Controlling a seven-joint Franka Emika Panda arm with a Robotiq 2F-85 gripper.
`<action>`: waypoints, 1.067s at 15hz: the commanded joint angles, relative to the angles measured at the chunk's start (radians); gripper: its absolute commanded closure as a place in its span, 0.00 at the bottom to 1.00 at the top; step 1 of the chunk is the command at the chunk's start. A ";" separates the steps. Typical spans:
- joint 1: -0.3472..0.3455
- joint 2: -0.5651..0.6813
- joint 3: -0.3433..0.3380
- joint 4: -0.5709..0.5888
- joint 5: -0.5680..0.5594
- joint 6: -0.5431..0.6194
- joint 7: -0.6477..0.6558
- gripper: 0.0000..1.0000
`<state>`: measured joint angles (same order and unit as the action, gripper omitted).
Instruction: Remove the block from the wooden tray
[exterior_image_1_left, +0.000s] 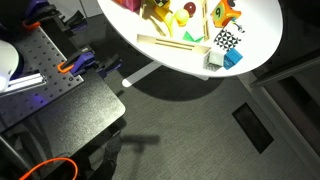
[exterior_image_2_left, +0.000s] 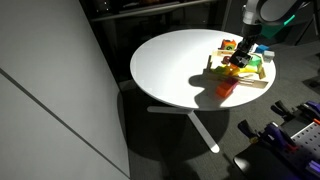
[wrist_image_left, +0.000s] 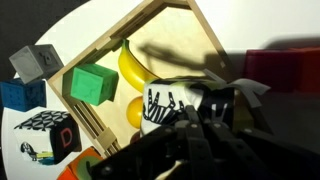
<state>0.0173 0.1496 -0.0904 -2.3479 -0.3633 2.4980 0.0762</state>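
Wrist view shows the block (wrist_image_left: 45, 140) dark, chequered black-and-white, with yellow-green.

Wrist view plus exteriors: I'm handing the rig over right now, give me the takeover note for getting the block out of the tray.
Gripper: over the wooden tray; shut on the block, though its fingers are a dark blur in the wrist view.
Block: in the gripper, still within the tray's rim.
Done: block looks gripped.
Left: probably just lift clear; the patterned block is still over the tray in the gripper.
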 joint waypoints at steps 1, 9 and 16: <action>0.015 -0.006 0.036 0.010 0.011 0.029 0.023 0.98; 0.060 0.000 0.109 0.002 0.077 0.135 0.008 0.98; 0.063 0.020 0.223 -0.010 0.373 0.193 -0.145 0.98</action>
<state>0.0915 0.1671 0.0902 -2.3517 -0.1093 2.6717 0.0210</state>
